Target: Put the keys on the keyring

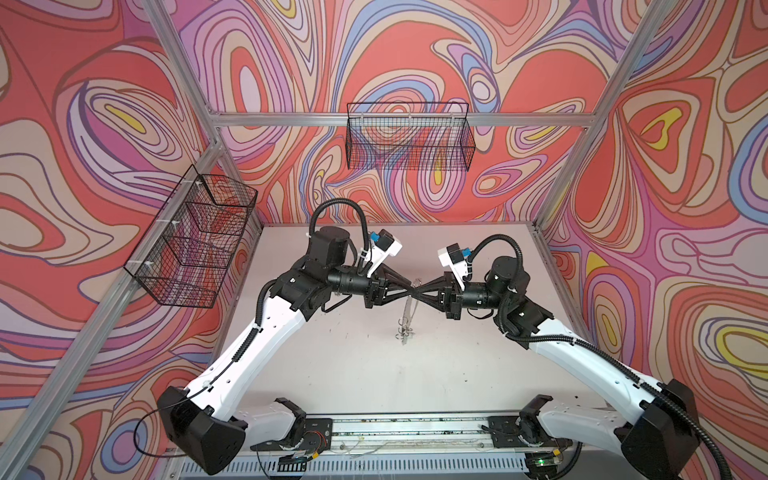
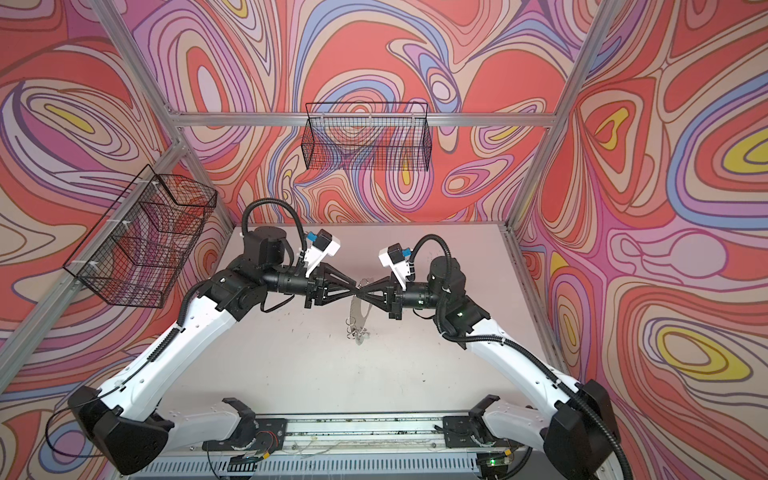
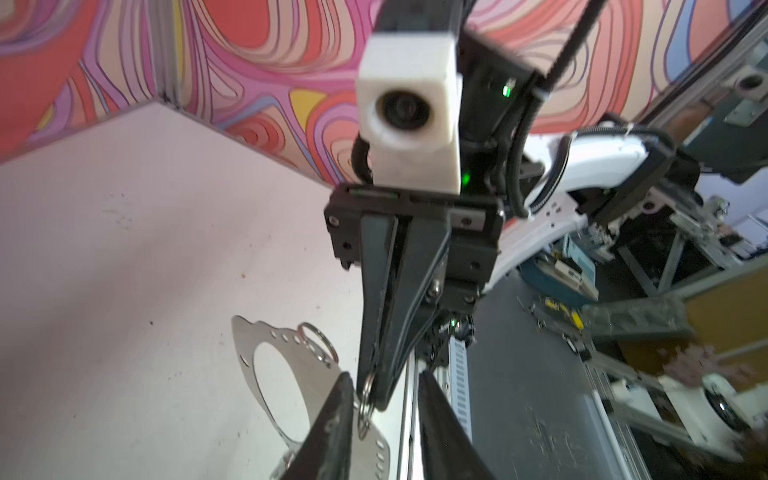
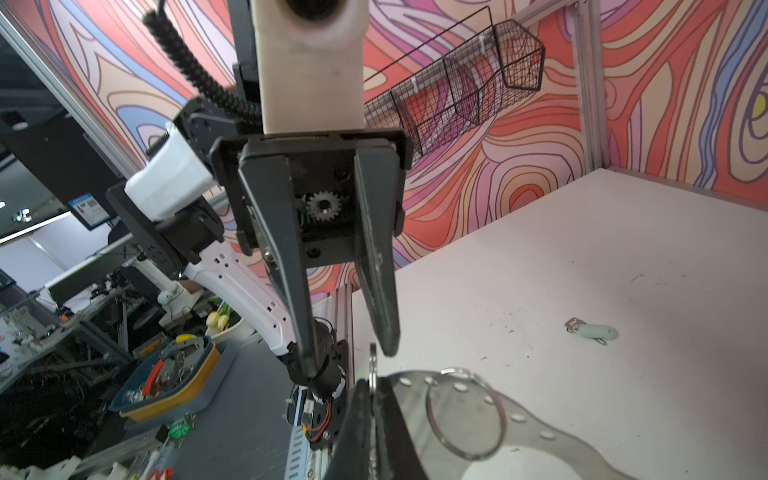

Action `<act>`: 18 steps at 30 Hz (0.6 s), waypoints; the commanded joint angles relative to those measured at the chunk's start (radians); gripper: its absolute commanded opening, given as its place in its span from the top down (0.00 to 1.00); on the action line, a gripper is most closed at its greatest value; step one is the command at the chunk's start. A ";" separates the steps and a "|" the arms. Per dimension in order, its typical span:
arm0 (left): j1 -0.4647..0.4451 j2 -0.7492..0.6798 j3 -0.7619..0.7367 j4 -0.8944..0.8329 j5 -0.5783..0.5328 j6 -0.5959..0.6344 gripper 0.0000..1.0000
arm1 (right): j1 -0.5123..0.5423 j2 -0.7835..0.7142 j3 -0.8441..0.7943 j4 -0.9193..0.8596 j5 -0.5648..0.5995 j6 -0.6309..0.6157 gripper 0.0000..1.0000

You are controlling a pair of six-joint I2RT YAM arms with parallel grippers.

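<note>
In both top views my two grippers meet tip to tip above the middle of the table. The keyring (image 1: pixel 409 309) (image 2: pixel 359 309), a flat shiny metal oval band, hangs on edge below them. A tangle of small wire loops and keys (image 1: pixel 405 332) dangles at its lower end. My right gripper (image 4: pixel 374 382) is shut on a wire loop (image 4: pixel 372 361) at the band's rim (image 4: pixel 519 424). My left gripper (image 3: pixel 385 376) stands open around that spot, one finger (image 3: pixel 332 428) against the band (image 3: pixel 299 374). One key with a pale green tag (image 4: pixel 592 332) lies alone on the table.
A black wire basket (image 1: pixel 409 137) hangs on the back wall and another (image 1: pixel 195 241) on the left wall. The arms' base rail (image 1: pixel 407 428) runs along the table's front edge. A blue and yellow tray of parts (image 4: pixel 174 382) sits off the table.
</note>
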 commanded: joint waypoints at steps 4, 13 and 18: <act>0.031 -0.166 -0.184 0.509 -0.088 -0.325 0.67 | 0.005 -0.026 -0.093 0.511 0.119 0.270 1.00; 0.005 -0.159 -0.327 0.912 -0.152 -0.550 0.69 | 0.005 0.099 -0.105 1.029 0.201 0.567 1.00; -0.062 -0.131 -0.320 0.966 -0.194 -0.532 0.69 | 0.008 0.173 -0.092 1.190 0.221 0.675 1.00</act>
